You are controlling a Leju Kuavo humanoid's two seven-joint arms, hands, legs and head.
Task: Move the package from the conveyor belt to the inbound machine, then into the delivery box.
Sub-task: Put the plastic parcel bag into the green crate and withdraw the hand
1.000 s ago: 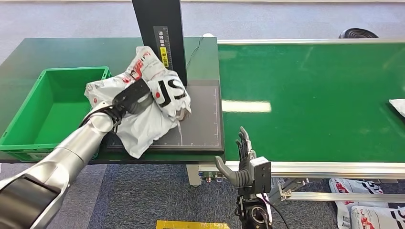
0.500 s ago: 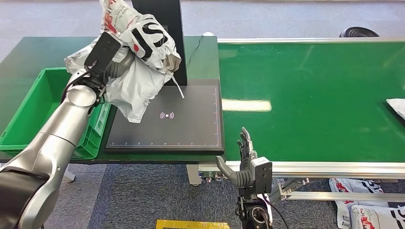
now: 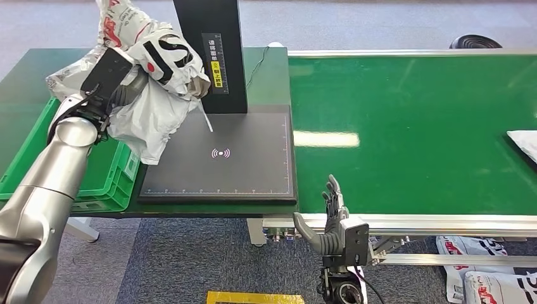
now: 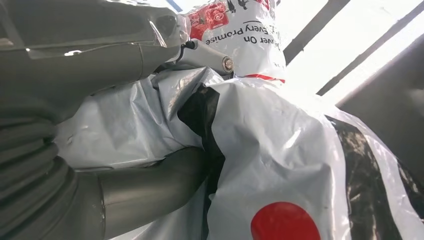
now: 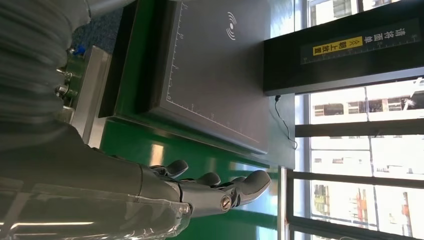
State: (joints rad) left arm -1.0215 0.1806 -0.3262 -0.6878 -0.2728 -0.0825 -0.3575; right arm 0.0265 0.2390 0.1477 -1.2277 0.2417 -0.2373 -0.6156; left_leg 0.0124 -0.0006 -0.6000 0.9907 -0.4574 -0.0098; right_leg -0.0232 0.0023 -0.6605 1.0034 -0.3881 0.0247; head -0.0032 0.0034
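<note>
Looking down from the head: left hand (image 3: pixel 117 79) gripping the white package (image 3: pixel 149 82), raised clear of the black scanner pad (image 3: pixel 253 158) and hanging between the pad and the green box (image 3: pixel 120 171), partly over the box's far right corner. Right hand (image 3: pixel 332 218) idle at the conveyor belt (image 3: pixel 411 126) edge, fingers apart, holding nothing. Another parcel (image 3: pixel 524 140) waiting far along the belt.

From the left wrist: fingers (image 4: pixel 150 185) wrapped into crumpled plastic of the package (image 4: pixel 280 150).

From the right wrist: right hand (image 5: pixel 200 190) loose above the belt, pad (image 5: pixel 215 80) bare.

Judging progress: belt and scanner stages apparently done; lowering into the box and letting go left.
</note>
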